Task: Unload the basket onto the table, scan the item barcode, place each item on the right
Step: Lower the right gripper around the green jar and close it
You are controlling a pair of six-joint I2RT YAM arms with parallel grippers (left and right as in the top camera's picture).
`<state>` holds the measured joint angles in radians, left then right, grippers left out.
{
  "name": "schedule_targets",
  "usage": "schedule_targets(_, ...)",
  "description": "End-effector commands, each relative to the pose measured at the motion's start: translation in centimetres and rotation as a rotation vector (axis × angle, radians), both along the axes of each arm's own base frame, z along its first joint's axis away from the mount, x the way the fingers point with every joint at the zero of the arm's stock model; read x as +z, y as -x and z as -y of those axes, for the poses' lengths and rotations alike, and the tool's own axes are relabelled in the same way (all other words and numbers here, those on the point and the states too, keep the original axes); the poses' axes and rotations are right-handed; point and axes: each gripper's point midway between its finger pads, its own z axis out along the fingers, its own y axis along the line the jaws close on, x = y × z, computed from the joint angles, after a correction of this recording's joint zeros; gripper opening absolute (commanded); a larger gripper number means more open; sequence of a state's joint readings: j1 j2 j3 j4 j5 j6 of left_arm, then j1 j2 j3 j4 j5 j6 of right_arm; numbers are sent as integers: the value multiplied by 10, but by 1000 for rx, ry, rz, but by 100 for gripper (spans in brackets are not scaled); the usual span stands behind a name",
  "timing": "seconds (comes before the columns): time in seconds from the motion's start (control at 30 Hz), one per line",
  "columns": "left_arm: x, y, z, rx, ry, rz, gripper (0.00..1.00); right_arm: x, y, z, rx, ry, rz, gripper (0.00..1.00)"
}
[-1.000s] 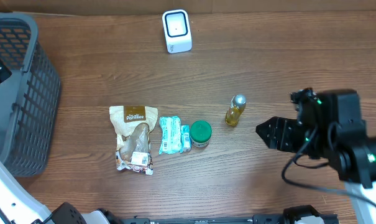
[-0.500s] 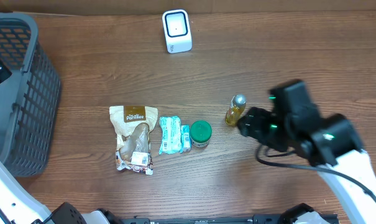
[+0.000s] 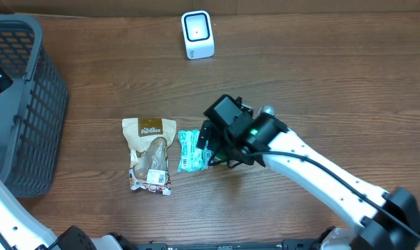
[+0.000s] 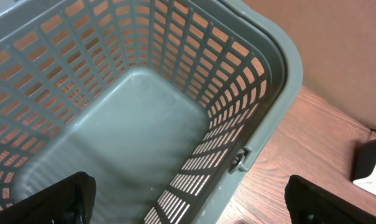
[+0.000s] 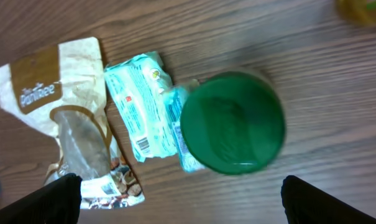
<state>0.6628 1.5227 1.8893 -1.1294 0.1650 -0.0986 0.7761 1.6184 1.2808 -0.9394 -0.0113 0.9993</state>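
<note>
Overhead, the right gripper (image 3: 211, 144) was found low over the middle of the wooden table (image 3: 321, 62), directly above the row of goods. Its wrist view showed both fingers (image 5: 56, 198) spread wide at the bottom corners of the picture, released, with nothing between them. The green-lidded tub (image 5: 232, 122) stood upright on the table just ahead of those fingers, not gripped; from overhead it was hidden under the gripper. Its lid appeared slightly blurred.

A teal packet (image 3: 189, 151) lay flat, touching the tub's left side as the wrist view showed it. A tan snack pouch (image 3: 148, 153) lay just beside the packet, on the side away from the tub, with a white label at its lower end. A yellow bottle (image 3: 267, 111) with a silver cap stood on the tub's other side; only its cap showed past the right arm from overhead.

The white scanner (image 3: 197, 35) stood at the far edge of the table, well apart from the goods and from the right gripper.

The left gripper (image 4: 194, 202) hung over the grey basket (image 3: 29, 132) at the table's left end, jaws spread wide and empty. No goods were seen in the part of the basket that its wrist camera took in.
</note>
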Motion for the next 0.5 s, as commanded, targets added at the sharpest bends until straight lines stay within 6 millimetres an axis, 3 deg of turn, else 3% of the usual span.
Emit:
schedule_targets(0.0, -3, -3, 2, -6, 15, 1, 99, -9, 1, -5, -16, -5, -34, 100)
schedule_targets(0.47, -3, -3, 2, -6, 15, 2, 100, -13, -11, 16, -108, 82, 16, 100)
